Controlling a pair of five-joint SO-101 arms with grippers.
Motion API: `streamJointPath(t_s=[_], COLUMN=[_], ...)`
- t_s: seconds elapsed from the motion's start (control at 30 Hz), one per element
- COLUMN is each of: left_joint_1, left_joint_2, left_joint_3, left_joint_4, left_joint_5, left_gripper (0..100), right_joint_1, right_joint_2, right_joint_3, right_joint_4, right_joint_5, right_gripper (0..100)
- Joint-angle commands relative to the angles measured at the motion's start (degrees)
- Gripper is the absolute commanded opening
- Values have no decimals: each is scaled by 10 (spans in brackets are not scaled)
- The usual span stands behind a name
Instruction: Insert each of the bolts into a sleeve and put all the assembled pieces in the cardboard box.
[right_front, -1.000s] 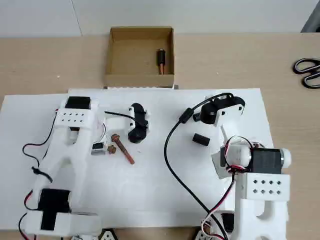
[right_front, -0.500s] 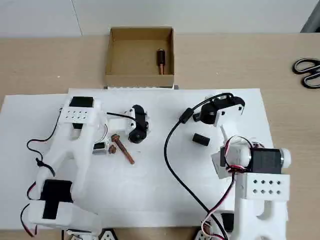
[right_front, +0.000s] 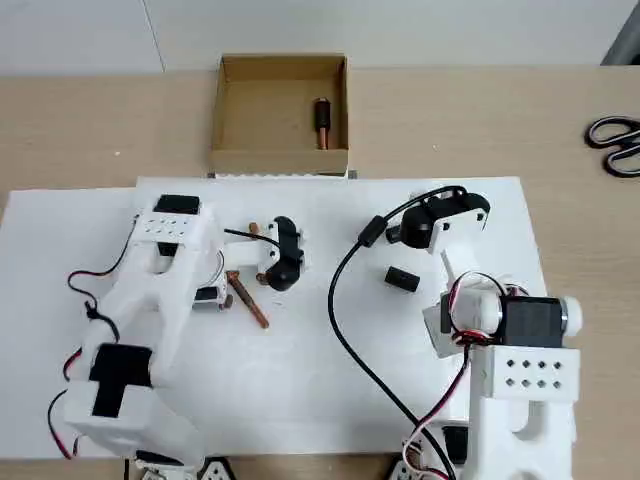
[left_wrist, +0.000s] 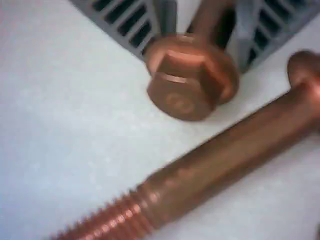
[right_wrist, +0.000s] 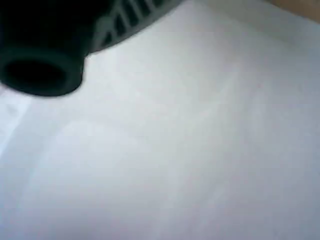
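Between the ribbed fingers of the left gripper sat the shank of a hex-head bolt, not clamped, head poking out; a loose bolt lay just beside it on the white sheet, toward 9 o'clock of the table; its threaded tip was cut off; black sleeve lay toward 3 o'clock, close by the right gripper; couldn't tell that one's grip; cardboard box at 12 o'clock held one assembled piece.
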Motion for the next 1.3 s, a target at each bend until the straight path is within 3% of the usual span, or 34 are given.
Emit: streamJointPath(t_s=[0.0,0.27,0.43,0.63,0.87,1.1,1.27], left_joint_1=[0,0,0,4,4,5,25], left_joint_2=[7,8,25,33,-17,-108,-154], left_joint_3=[-22,-22,-20,-27,-182,-236,-237], left_joint_4=[-14,-12,-12,-11,155,192,192], left_joint_5=[-70,-69,-66,-15,44,181,417], left_gripper=[79,74,7,6,5,5,5], right_joint_1=[5,5,5,4,1,0,-13], right_joint_2=[-9,-10,-11,-12,-13,-13,-13], right_joint_3=[-2,-2,-2,-4,-6,-8,-40], right_joint_4=[-3,-3,-3,-1,0,0,15], right_joint_5=[-2,-2,-2,-2,-4,-13,-21], right_gripper=[4,4,4,4,4,4,4])
